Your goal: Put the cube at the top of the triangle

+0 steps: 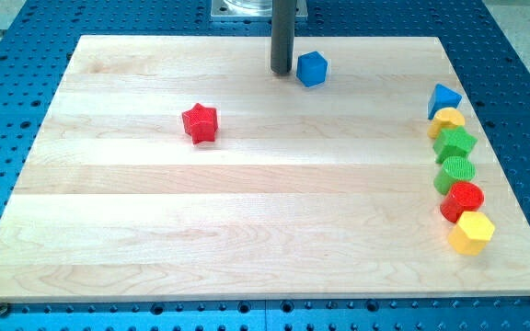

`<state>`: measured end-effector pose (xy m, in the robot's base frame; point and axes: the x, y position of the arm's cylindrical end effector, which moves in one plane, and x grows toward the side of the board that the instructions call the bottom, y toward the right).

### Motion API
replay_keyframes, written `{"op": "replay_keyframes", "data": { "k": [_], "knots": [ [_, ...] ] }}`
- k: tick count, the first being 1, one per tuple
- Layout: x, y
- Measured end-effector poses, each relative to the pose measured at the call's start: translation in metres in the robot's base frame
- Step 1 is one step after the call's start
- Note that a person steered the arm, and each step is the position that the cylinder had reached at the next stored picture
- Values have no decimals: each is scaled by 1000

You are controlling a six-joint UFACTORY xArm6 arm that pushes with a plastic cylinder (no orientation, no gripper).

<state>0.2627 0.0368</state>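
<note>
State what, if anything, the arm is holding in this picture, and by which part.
Nothing is held. My tip is a bare rod resting on the board, just to the view's left of the blue cube, with a small gap between them.

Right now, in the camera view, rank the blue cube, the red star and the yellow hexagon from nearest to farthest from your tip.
1. Blue cube, just to the view's right of my tip.
2. Red star, toward the view's lower left.
3. Yellow hexagon, far at the view's lower right.

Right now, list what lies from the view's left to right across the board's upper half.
red star → my tip → blue cube → blue triangle
</note>
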Motion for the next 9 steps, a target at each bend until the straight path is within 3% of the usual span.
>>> {"op": "replay_keyframes", "data": {
  "k": [2,3,5,6,9],
  "knots": [
    [24,92],
    [35,28],
    [60,116],
    [58,161],
    [13,160]
  ]
}}
